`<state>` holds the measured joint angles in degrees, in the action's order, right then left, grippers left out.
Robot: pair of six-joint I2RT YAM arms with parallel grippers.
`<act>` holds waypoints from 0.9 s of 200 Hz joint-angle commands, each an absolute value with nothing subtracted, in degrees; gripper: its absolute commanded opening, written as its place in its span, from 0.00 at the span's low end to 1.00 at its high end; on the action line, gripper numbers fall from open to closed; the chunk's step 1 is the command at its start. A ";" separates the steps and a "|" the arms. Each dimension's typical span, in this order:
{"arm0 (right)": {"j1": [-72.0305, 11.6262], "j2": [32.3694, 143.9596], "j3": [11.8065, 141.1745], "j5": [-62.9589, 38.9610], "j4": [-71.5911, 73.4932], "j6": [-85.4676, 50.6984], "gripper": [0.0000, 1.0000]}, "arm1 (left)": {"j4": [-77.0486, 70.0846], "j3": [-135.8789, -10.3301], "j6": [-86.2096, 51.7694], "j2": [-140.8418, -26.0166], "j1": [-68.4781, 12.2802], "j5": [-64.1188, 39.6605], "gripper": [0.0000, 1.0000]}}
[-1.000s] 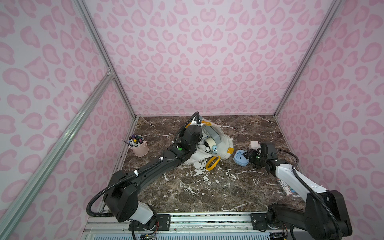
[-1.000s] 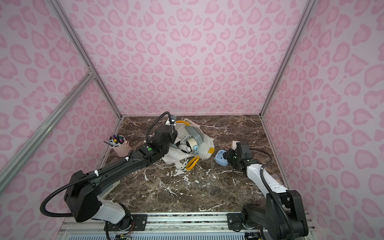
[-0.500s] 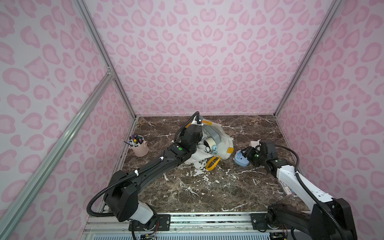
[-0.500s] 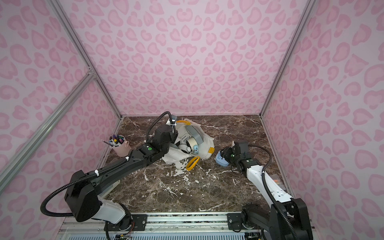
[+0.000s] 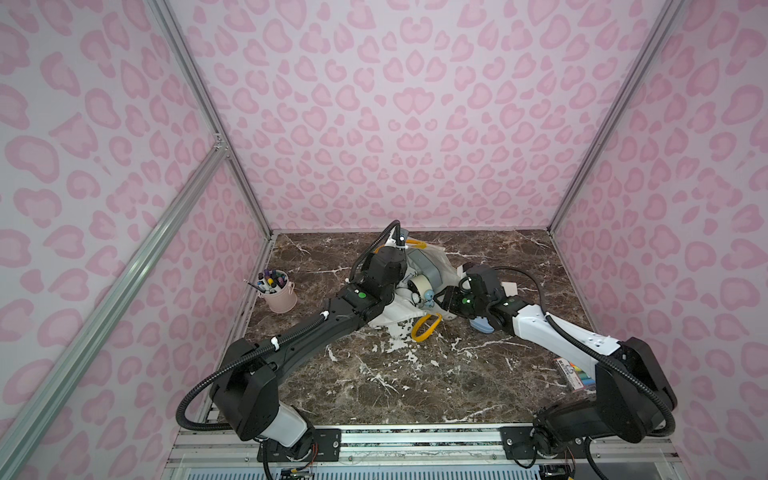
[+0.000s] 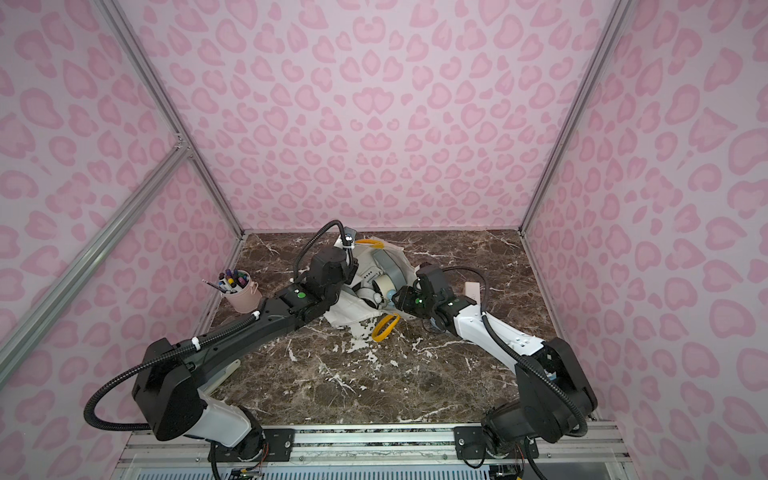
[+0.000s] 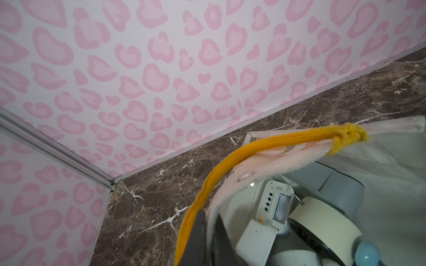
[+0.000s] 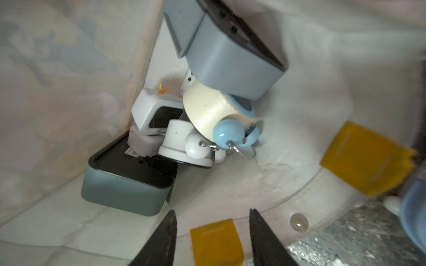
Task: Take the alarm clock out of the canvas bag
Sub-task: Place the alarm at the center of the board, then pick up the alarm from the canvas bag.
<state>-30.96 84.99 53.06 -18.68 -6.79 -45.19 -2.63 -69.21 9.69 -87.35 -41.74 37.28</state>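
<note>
Brown marble counter. Nearest, one yellow strap handle of the canvas bag lies loose on it. The bag lies on its side mid-counter, its mouth facing the right arm. The right gripper, jaws apart and empty, hovers at the rim just above a yellow patch. The left gripper is clenched on the upper rim, holding the mouth open. Deeper inside is a pile of clocks: a cream alarm clock with blue bells is nearest, touching a white twin-bell clock and grey boxy clocks. The step looks like reaching in. Next, the right gripper must advance and close on one clock without snagging cloth.
</note>
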 commanded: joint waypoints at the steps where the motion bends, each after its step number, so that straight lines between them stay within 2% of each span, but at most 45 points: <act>1: -33.45 87.00 54.36 -20.42 -7.18 -41.84 0.49 | -6.15 -71.53 10.74 -88.26 -41.68 37.00 0.03; 49: -39.83 92.37 61.00 -17.44 -10.37 -35.99 0.45 | -8.22 -76.72 12.46 -93.10 -41.56 37.36 0.03; 87: -43.65 96.69 66.26 -14.44 -13.67 -28.62 0.47 | -9.78 -80.60 10.74 -95.29 -40.59 35.71 0.03; 135: -41.66 94.02 62.35 -7.69 -11.72 -28.28 0.59 | -8.15 -77.96 7.69 -92.15 -40.53 32.50 0.03; 153: -40.26 91.98 60.44 -6.17 -10.89 -28.17 0.60 | -6.71 -75.92 5.53 -90.38 -40.60 30.48 0.03; 180: -38.78 91.04 58.99 -3.54 -11.89 -25.62 0.54 | -4.17 -74.06 3.27 -88.84 -40.52 27.12 0.03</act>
<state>-39.53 91.29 60.05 -7.38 -11.53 -28.38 -1.76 -75.16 6.44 -90.39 -40.51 30.70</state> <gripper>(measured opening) 0.554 0.090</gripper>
